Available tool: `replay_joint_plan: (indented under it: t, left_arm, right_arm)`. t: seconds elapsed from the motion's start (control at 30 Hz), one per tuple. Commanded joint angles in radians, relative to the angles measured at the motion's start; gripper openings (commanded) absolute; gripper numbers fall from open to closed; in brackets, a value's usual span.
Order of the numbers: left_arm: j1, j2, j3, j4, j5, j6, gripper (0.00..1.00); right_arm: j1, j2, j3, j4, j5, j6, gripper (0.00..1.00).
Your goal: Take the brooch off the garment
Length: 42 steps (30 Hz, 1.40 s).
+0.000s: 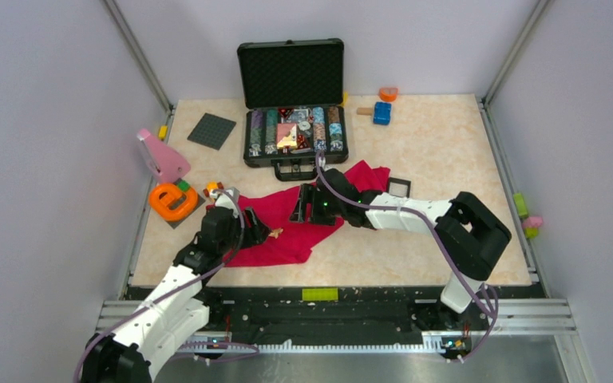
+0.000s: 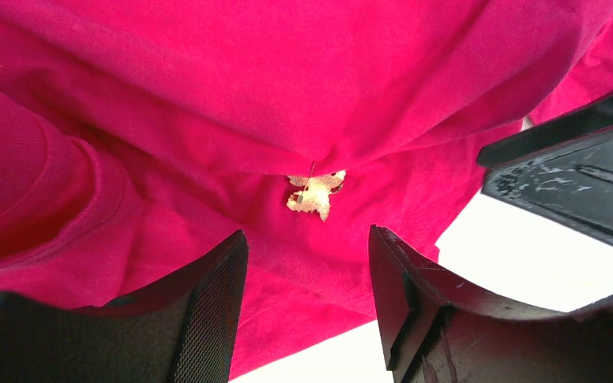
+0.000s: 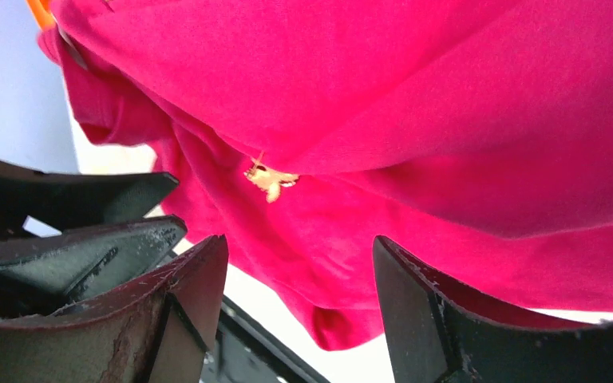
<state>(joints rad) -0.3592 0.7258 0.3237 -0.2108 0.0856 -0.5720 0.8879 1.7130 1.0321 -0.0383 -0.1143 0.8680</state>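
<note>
You are lining up: left fingers (image 2: 207, 311) and right fingers (image 3: 419, 311) stand open and empty before the brooch (image 2: 315, 194) pinned under a fold of the garment (image 2: 383, 80); next, pinch it squarely.

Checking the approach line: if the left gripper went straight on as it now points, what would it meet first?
Probably the brooch on the red garment, which lies centred ahead of the open left gripper; depth is unclear.
</note>
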Motion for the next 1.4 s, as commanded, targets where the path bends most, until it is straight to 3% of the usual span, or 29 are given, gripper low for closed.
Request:
replay_joint_plan:
  t: [0.0,0.23,0.63,0.7,0.8,0.87,0.9,1.07,1.37]
  left_arm:
    - [-0.004,-0.043,-0.017,0.075,-0.049,0.017,0.61]
    - [-0.004,-0.135,-0.045,0.056,-0.076,0.004,0.61]
    - [-0.004,-0.252,-0.093,0.073,-0.046,0.012,0.61]
    - [-0.004,-0.245,-0.09,0.076,-0.043,0.015,0.61]
    - [-0.004,-0.232,-0.089,0.084,-0.026,0.024,0.62]
    - [-0.004,-0.222,-0.087,0.096,-0.008,0.035,0.63]
    - [-0.005,-0.214,-0.086,0.107,0.001,0.041,0.63]
    - [-0.043,-0.112,-0.056,0.138,0.022,0.074,0.63]
    - [-0.3,-0.008,0.036,0.173,-0.131,0.189,0.67]
  right_arm:
    - [0.055,0.02,-0.007,0.158,0.139,0.286,0.67]
    - [0.078,0.111,0.067,0.104,0.206,0.385,0.55]
    - [0.082,0.217,0.187,0.027,0.302,0.408,0.47]
    - [0.08,0.227,0.201,-0.003,0.312,0.406,0.41]
    - [0.071,0.205,0.166,0.022,0.32,0.415,0.26]
    - [0.056,0.183,0.139,0.03,0.297,0.417,0.04]
    - [0.047,0.168,0.13,0.029,0.286,0.413,0.0]
    - [0.035,0.05,0.087,-0.003,0.28,0.393,0.0]
    - [0.025,-0.119,0.106,-0.2,0.208,0.423,0.0]
